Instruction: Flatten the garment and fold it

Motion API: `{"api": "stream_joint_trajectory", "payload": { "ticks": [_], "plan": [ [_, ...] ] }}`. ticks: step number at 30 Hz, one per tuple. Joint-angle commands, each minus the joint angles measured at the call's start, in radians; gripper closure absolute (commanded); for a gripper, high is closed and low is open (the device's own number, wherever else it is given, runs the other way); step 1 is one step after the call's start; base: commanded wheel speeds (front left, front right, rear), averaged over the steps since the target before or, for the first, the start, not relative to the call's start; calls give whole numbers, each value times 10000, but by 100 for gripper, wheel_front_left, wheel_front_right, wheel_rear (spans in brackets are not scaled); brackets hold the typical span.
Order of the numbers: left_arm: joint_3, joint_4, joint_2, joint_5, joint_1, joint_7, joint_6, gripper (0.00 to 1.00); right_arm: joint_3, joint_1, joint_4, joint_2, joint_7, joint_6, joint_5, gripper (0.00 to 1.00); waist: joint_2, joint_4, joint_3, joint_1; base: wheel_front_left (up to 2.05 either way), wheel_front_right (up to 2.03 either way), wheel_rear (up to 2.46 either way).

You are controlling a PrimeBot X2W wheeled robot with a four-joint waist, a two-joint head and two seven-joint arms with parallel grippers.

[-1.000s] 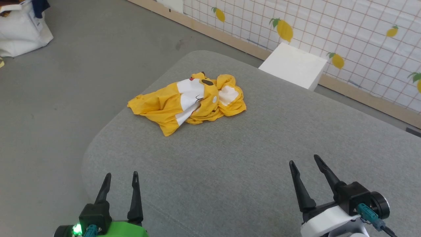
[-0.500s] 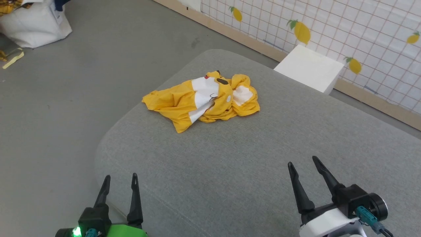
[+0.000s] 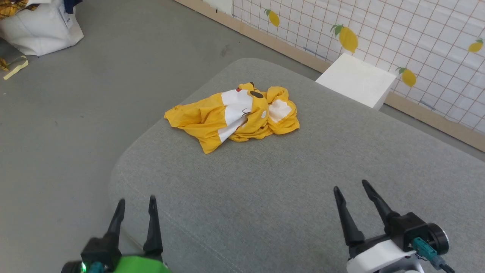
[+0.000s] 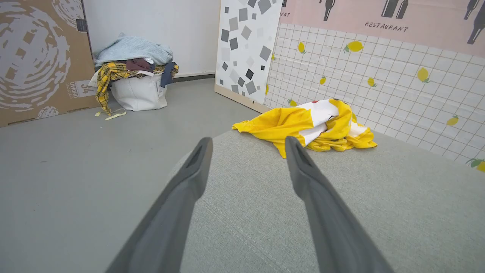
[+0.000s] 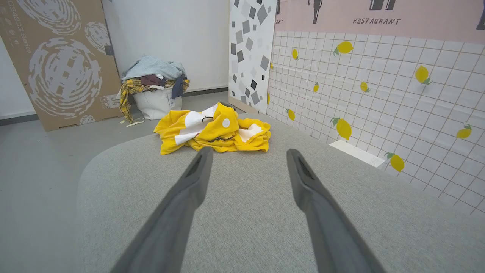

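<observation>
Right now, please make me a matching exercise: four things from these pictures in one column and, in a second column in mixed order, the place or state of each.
Things
1. garment
2. white block
3. white bag
4. left gripper

Place or state
A. on the floor, stuffed with clothes
B. open, holding nothing
C. crumpled on the grey cushion
D. beside the lemon-patterned wall

Pairs: 1-C, 2-D, 3-A, 4-B

The yellow garment (image 3: 231, 115) lies crumpled on the grey cushion (image 3: 303, 189), white patches showing.
</observation>
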Motion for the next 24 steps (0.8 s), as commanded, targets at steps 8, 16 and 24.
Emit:
{"api": "stream_joint_trajectory", "payload": {
  "ticks": [8, 16, 24],
  "plan": [
    [-504, -1841, 692, -278, -2697, 1690, -919, 0, -419, 289, -373, 1, 47, -15, -288, 0, -1, -257, 613, 0, 0, 0, 0],
    [-992, -1552, 2052, -903, -6377, 4022, -1384, 0, -602, 208, -1419, -92, 463, -15, -826, 0, -1, -945, 1832, 0, 0, 0, 0],
    [-1473, 535, 3023, -1486, -9159, 5422, -1450, 0, -501, -66, -3005, -789, 1032, -15, -655, 0, -1, -1850, 3369, 0, 0, 0, 0]
  ]
}}
